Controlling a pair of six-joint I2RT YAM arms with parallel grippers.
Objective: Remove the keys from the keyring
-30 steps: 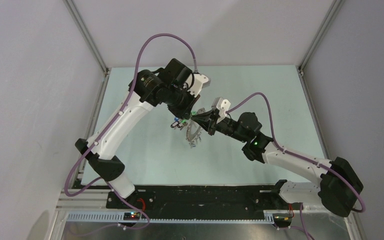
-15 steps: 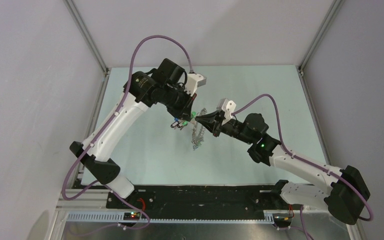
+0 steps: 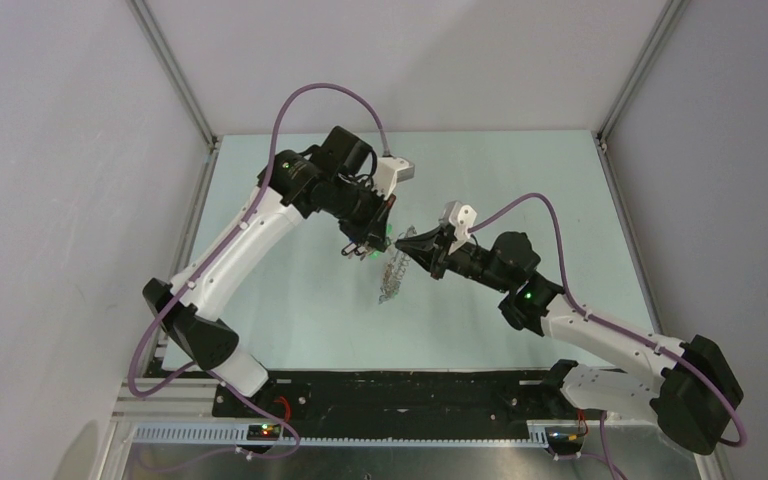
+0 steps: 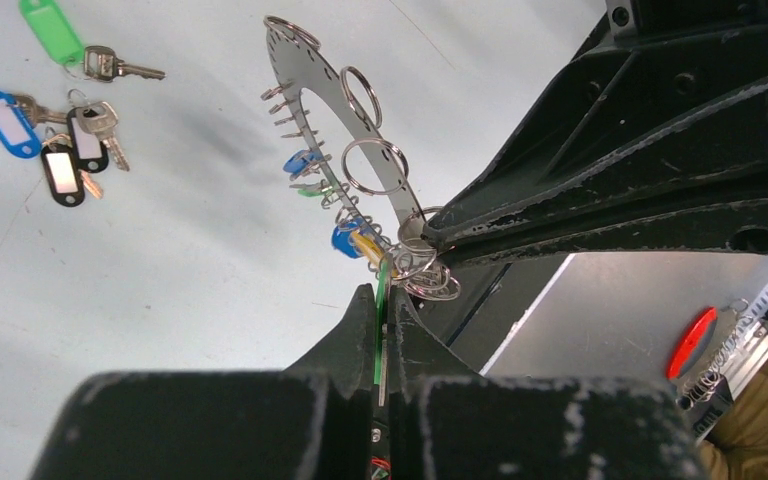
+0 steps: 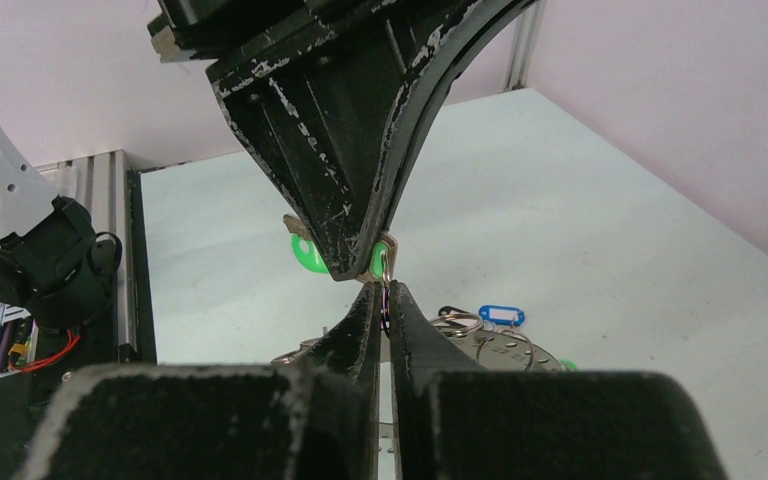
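The keyring [image 4: 345, 130], a flat grey metal plate with holes and small split rings, hangs above the table between both grippers; it also shows as the keyring [image 3: 392, 275]. My left gripper [image 4: 384, 295] is shut on a key with a green tag [image 4: 381, 330]. My right gripper [image 5: 384, 292] is shut on the keyring's near end, tip to tip with the left gripper [image 5: 358, 268]. The green tag [image 5: 309, 252] shows beside the left fingers. Several tagged keys [image 4: 345, 240] still hang on the ring.
Loose keys lie on the pale table [image 4: 190, 250]: one with a green tag [image 4: 50, 30], one with a blue tag [image 4: 5, 122], two with black tags [image 4: 62, 172]. Grey walls enclose the table.
The right arm has moved slightly to the right and the left wrist has turned slightly. Both grippers stay shut and meet at the keyring, which hangs in nearly the same place.
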